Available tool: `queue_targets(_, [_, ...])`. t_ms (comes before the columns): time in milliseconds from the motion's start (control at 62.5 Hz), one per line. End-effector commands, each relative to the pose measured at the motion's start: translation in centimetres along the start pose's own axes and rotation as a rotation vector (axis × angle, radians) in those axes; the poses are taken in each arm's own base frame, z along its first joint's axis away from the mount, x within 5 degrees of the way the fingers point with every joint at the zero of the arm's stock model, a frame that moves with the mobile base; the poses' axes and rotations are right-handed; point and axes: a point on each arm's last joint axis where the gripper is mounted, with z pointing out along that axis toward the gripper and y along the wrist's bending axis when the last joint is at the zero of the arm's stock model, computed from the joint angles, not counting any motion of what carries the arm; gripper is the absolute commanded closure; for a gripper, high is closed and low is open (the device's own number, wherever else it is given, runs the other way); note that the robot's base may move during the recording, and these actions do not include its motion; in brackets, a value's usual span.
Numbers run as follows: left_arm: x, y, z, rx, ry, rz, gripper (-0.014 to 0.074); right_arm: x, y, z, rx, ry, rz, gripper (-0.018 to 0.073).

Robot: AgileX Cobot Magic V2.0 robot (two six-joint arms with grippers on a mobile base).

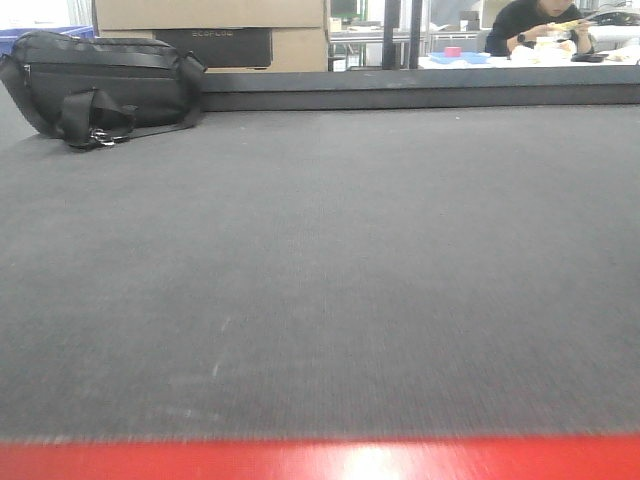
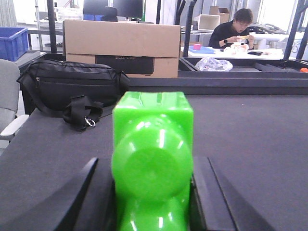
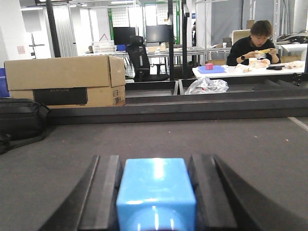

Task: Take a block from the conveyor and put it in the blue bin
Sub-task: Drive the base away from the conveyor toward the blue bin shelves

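Plainly, left tool (image 2: pixel 152 166) grips one green block (image 2: pixel 152 139); right tool (image 3: pixel 155 166) grips one blue block (image 3: pixel 156 192).

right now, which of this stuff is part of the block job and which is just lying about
Job: conveyor, green block in left gripper, blue block in right gripper, blue crate, possibly the bin.
Lying about: black bag, cardboard box, crumpled plastic bag.
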Motion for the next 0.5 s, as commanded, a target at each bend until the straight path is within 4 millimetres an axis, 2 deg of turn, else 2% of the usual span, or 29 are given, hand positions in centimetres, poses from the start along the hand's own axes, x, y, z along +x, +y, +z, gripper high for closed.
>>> queue_targets(0, [-0.17, -0.02, -0.13, 0.004, -0.023, 0.003, 0.0708, -0.28, 0.01, -0.10, -0.001, -0.035, -0.006, 0.0721])
queue_targets(480, [-0.17, -0.02, -0.13, 0.004, -0.023, 0.003, 0.0708, -0.28, 0.01, -0.10, -0.001, -0.035, -0.006, 0.0721])
